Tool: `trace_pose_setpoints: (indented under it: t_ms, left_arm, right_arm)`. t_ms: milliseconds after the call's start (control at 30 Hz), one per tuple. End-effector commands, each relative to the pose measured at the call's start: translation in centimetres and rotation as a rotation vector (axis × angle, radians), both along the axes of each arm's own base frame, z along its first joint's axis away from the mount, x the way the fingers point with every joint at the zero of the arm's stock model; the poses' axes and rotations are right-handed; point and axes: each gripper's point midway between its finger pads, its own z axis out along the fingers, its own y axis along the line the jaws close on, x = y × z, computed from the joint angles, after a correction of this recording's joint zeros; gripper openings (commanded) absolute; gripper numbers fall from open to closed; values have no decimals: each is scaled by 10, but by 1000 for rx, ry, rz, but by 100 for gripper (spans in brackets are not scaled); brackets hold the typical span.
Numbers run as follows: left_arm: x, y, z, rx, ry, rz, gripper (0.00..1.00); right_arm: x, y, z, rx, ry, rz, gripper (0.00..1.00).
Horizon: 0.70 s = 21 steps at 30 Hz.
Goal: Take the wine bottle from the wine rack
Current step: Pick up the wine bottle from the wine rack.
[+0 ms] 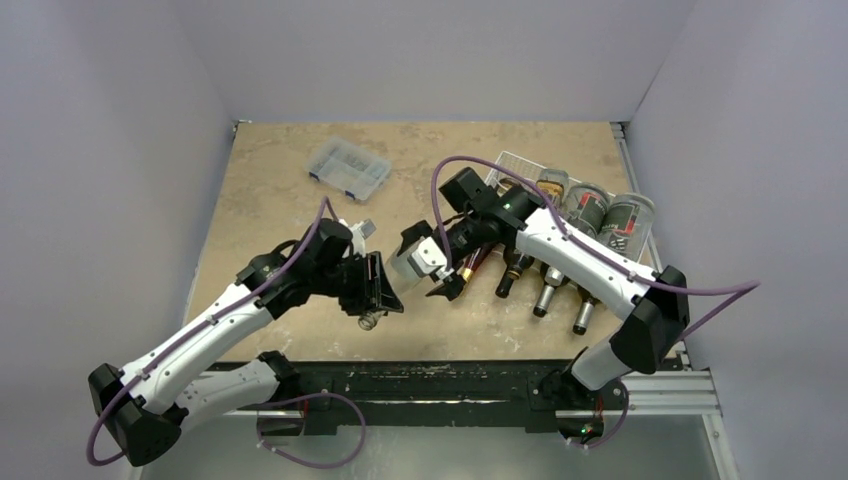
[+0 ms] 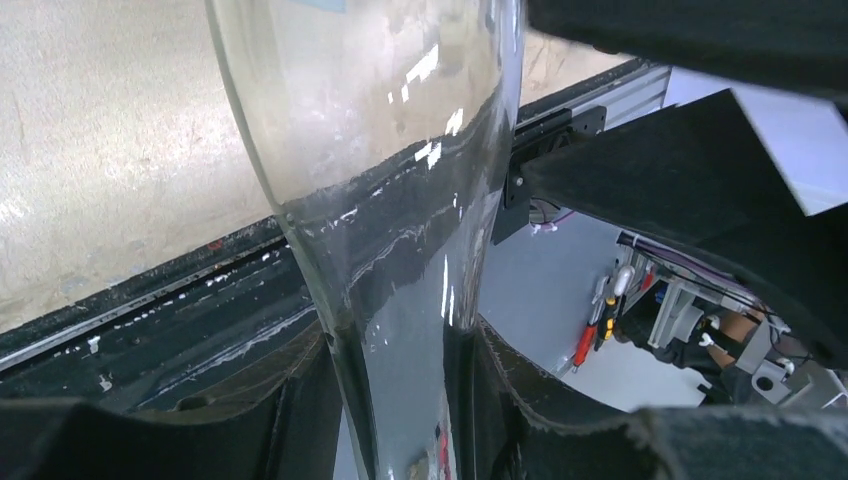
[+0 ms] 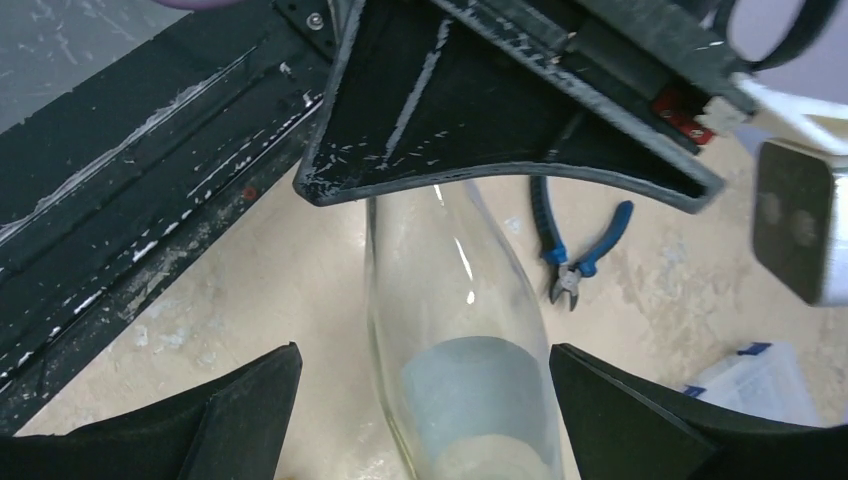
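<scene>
A clear glass wine bottle [image 1: 408, 264] is held off the rack, over the table's front middle. My left gripper [image 1: 376, 287] is shut on its neck; in the left wrist view the neck [image 2: 400, 330] is pinched between both fingers [image 2: 300, 420]. My right gripper [image 1: 428, 262] is open around the bottle's body; in the right wrist view the bottle [image 3: 460, 340] lies between the spread fingertips [image 3: 250, 390] with gaps on both sides. The white wire wine rack [image 1: 508, 160] sits at the right and holds several other bottles [image 1: 548, 285].
A small clear plastic compartment box [image 1: 348, 168] stands at the back left and also shows in the right wrist view [image 3: 750, 385]. Blue-handled pliers [image 3: 580, 260] lie on the table. The black front rail [image 1: 430, 375] runs along the near edge.
</scene>
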Motion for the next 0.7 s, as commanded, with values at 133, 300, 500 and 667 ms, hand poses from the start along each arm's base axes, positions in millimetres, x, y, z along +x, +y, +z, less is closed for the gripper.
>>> trace_pose_setpoints:
  t_ms: [133, 300, 500, 667]
  left_arm:
    - [15, -26, 45, -192, -136, -50, 0]
    - [15, -29, 41, -202, -107, -59, 0]
    - [17, -30, 36, -210, -92, -56, 0]
    - [17, -33, 30, -235, -62, -56, 0]
  right_arm:
    - [3, 20, -23, -14, -52, -24, 99]
    - [7, 29, -42, -33, -69, -43, 99]
    - [11, 29, -64, -44, -109, -62, 99]
    - [13, 29, -79, -38, -130, -66, 99]
